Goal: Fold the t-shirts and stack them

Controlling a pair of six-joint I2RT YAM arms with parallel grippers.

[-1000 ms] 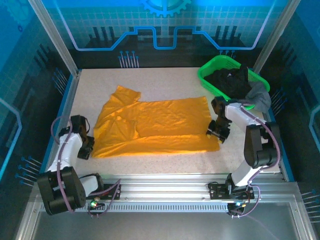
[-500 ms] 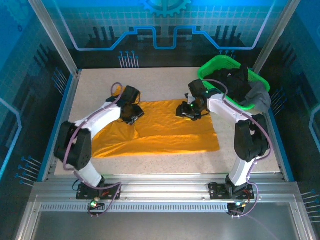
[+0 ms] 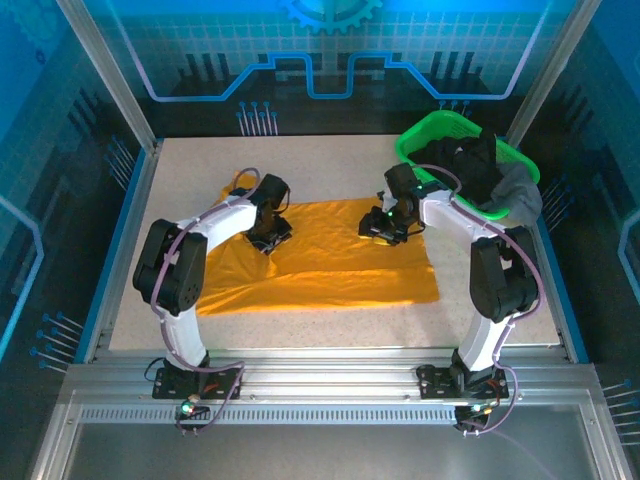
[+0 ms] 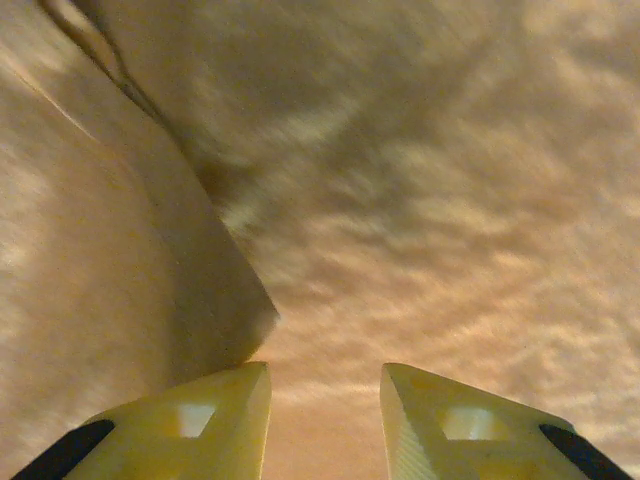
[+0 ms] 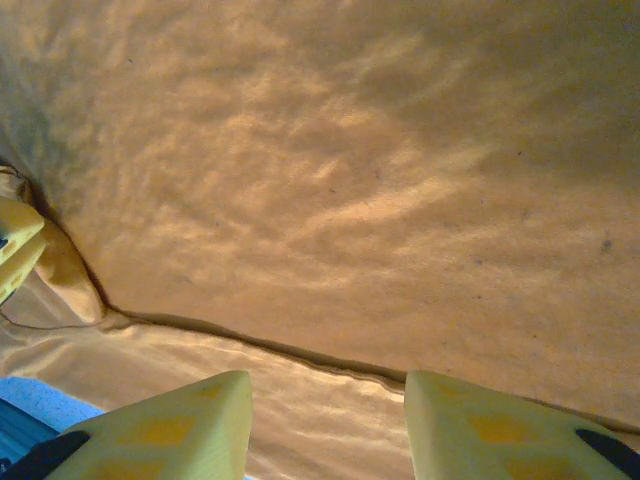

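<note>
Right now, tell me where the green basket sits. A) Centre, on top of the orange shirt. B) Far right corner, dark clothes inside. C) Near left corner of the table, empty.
B: the green basket stands at the far right corner of the table with dark clothes heaped in it, beyond the orange t-shirt.

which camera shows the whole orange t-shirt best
Top external: the t-shirt lies spread on the table, most of its outline visible. The left wrist view gives a close-up of its cloth with one fold edge; the right wrist view gives close cloth crossed by a fold line.
</note>
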